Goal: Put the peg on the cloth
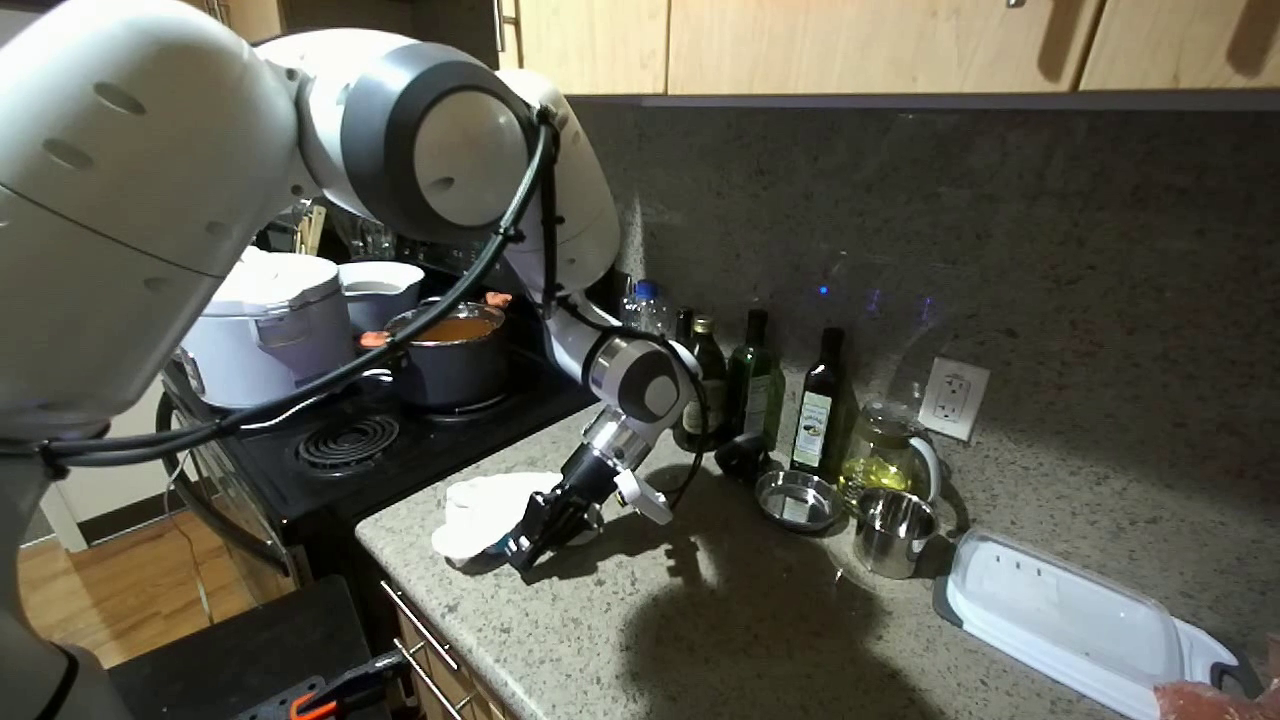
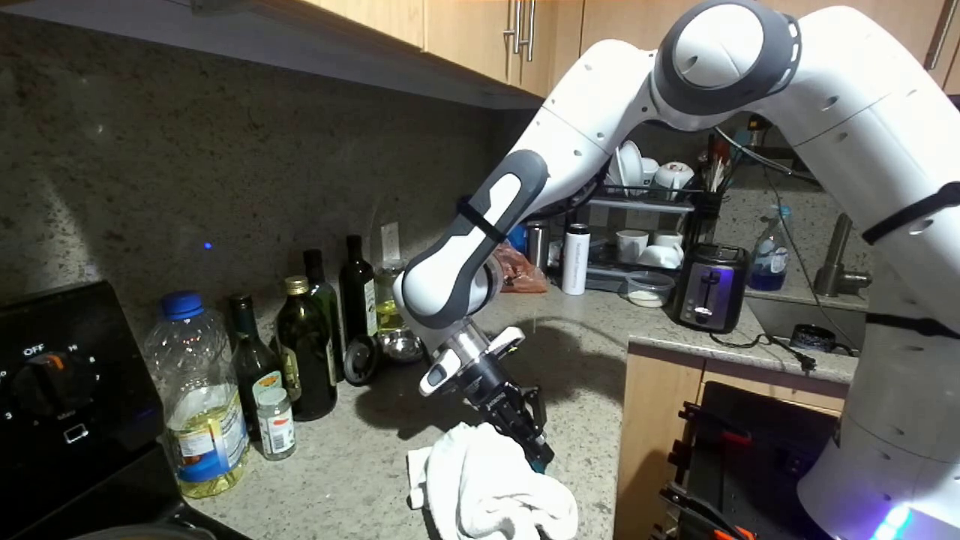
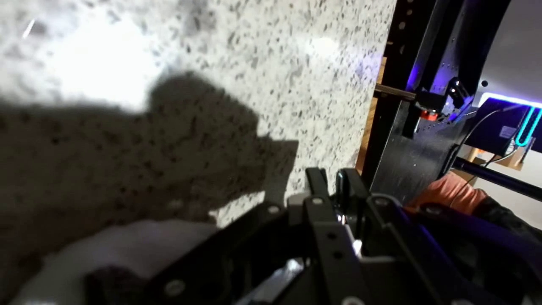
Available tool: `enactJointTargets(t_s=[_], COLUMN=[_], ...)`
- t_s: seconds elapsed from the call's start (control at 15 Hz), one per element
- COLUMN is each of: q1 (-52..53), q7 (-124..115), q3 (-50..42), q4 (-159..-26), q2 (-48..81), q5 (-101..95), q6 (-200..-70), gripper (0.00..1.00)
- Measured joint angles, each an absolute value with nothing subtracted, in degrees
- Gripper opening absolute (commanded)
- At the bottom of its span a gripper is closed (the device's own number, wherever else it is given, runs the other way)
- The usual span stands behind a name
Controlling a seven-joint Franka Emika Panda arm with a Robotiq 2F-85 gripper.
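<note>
The Robotiq gripper (image 3: 332, 177) is pointing down at a slant over the speckled countertop (image 1: 570, 640), its two fingers standing narrow, nearly together. It is pinching the peg (image 2: 538, 466) — a small, dark teal piece showing at the fingertips in both exterior views, while the fingers are hiding it in the wrist view. The peg is showing just beside the cloth (image 2: 487, 480); whether the two are touching, I cannot tell. The cloth, white and rumpled into thick folds, is lying near the countertop's edge, beside the black electric stove (image 1: 430, 460).

Along the stone backsplash (image 1: 1100, 300), dark green glass bottles (image 1: 818, 410) are standing upright, with a blue-capped plastic oil bottle (image 2: 202, 420) and a small glass jar (image 2: 276, 426) standing near them. Just beside the bottles, a glass pitcher (image 1: 880, 455) is holding yellow liquid, and a shallow metal bowl (image 1: 797, 512) and a metal cup (image 1: 888, 545) are resting in front of it — a white rectangular tray (image 1: 1060, 605) is lying just beyond the cup. On the stove, a dark cooking pot (image 1: 452, 372) is holding something orange-brown.
</note>
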State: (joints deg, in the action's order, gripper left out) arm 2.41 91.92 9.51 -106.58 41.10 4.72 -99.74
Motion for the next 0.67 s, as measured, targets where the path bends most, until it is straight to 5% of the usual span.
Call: enactJointTargets(t_s=[0.67], q1=[2.86], q7=[91.92], q3=[9.63], q4=[-105.15], q2=[41.22], q5=[2.12], q6=[-93.06], gripper=[0.04])
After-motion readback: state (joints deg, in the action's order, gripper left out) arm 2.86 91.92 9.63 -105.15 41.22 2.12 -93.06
